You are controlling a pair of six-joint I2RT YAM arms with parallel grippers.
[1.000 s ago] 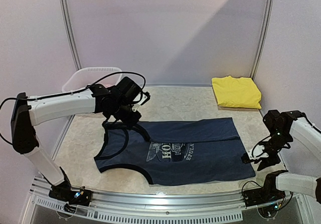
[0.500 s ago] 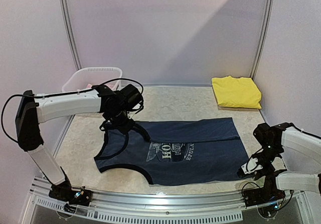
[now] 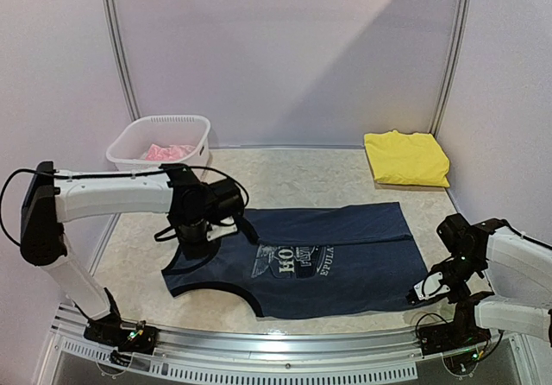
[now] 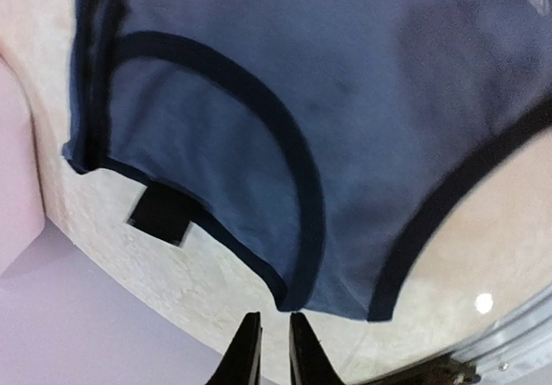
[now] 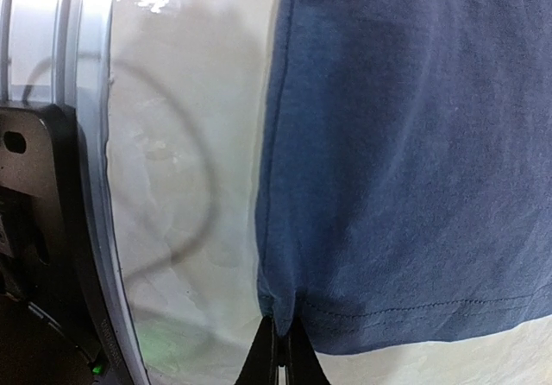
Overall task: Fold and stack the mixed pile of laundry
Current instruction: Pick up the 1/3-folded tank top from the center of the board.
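Observation:
The navy tank top with white print lies spread flat on the table. My left gripper hovers low at its shoulder-strap end. In the left wrist view the fingertips stand a little apart with nothing between them, just off the strap tip. My right gripper is shut on the near right hem corner of the tank top, the cloth pinched between its tips. A folded yellow garment lies at the back right. A pink garment sits in the basket.
The white slotted basket stands at the back left by the wall. A metal rail runs along the near table edge, with cables and the right arm's base beside it. Walls close the back and sides.
My left arm has come down and toward the near side, from the raised strap to the strap end. My right gripper has moved in to the hem corner and holds it.

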